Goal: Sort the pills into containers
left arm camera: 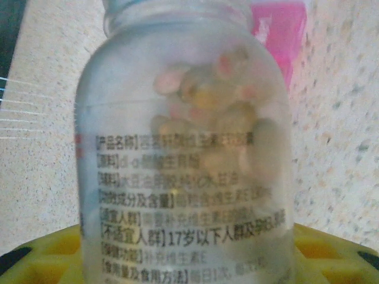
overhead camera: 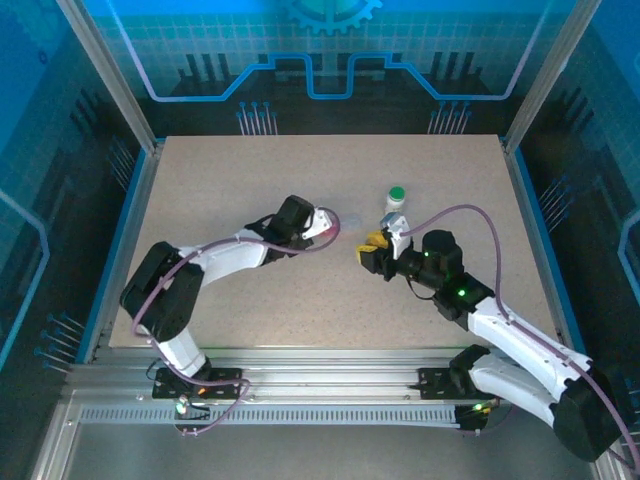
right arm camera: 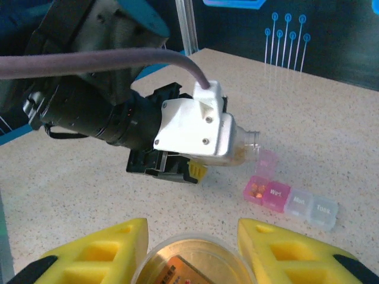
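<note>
My left gripper (overhead camera: 325, 226) is shut on a clear vial (left arm camera: 183, 148) with printed text and pinkish and tan pills inside. The vial is tipped, its open mouth (right arm camera: 253, 142) just over the raised pink lid of a pill organizer (right arm camera: 290, 200). That organizer's open pink compartment (right arm camera: 256, 190) holds a few pills. My right gripper (right arm camera: 192, 251) is shut on a brownish translucent vial (right arm camera: 192, 263), seen end-on between the yellow fingers (right arm camera: 100, 245), a little right of the left gripper. A white bottle with a green cap (overhead camera: 396, 198) stands upright behind my right gripper (overhead camera: 372, 248).
The organizer is a short strip of pink and clear day compartments lying flat on the speckled tabletop (overhead camera: 300, 300). Blue rails and aluminium posts (overhead camera: 110, 75) border the table at the left, right and back.
</note>
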`<state>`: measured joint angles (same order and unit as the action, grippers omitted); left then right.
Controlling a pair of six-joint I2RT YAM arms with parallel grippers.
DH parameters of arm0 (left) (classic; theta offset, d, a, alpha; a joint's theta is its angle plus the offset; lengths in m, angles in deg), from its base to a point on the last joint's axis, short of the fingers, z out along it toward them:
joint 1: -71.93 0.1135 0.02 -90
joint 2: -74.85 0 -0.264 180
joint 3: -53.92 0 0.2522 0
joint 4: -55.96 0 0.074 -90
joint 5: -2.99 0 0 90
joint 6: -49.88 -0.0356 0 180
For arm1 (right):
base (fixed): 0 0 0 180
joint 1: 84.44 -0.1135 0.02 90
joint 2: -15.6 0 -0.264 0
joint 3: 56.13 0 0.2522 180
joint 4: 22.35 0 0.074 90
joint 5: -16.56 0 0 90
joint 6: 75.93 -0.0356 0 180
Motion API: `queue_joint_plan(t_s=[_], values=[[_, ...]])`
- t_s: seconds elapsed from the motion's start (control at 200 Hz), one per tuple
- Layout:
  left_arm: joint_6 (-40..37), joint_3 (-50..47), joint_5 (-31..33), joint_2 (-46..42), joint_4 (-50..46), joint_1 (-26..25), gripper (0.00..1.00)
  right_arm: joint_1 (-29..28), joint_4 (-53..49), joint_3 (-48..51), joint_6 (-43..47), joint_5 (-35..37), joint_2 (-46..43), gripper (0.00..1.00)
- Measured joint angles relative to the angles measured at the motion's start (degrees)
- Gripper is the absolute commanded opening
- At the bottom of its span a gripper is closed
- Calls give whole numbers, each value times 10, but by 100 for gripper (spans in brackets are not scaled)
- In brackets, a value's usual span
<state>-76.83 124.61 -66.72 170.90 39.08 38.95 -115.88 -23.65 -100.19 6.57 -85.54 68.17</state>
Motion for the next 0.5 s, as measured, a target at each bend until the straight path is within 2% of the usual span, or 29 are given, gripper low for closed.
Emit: queue_joint_plan(t_s=[0.135, 0.295, 0.4, 0.5], values=[[69, -112, -41, -72, 152, 0, 0, 0, -10, -2, 2, 9, -23, 0], [201, -292, -144, -202, 432, 11, 0, 1, -71, -35, 11, 12, -41, 0], [265, -321, -208, -229, 580, 16, 0, 1, -103, -75, 15, 11, -55, 0], [294, -321, -253, -238, 665, 16, 0, 2, -117, -110, 15, 3, -59, 0]])
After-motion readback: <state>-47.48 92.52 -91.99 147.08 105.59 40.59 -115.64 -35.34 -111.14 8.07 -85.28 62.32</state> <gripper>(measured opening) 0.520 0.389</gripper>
